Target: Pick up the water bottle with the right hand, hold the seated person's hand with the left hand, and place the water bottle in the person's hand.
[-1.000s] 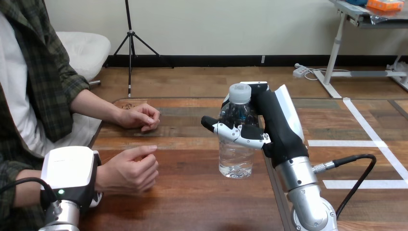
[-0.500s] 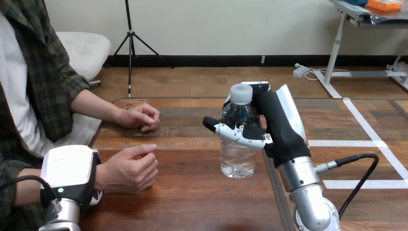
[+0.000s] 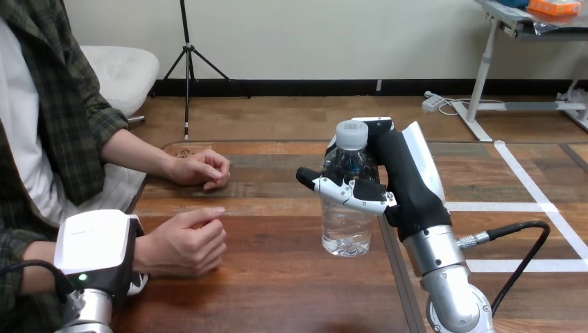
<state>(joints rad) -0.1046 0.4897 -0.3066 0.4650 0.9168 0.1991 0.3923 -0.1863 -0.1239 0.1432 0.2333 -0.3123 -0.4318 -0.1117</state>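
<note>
Well right of the person's nearer hand [image 3: 184, 243], the right robot hand [image 3: 401, 186] clasped the water bottle [image 3: 343, 232]; a slack grip crossing over could drop it.

Mount: on the robot's head.
Facing: forward and down across the wooden table [image 3: 277, 284].
Nearness: close; left hand [image 3: 93, 253] sits at the lower left corner, right hand [image 3: 402, 180] with the water bottle [image 3: 345, 225] just right of centre.

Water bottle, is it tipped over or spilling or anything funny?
No, nothing looks odd. The water bottle is upright with its cap on, the right hand has its fingers curled round it, and the table near it looks dry.
</note>
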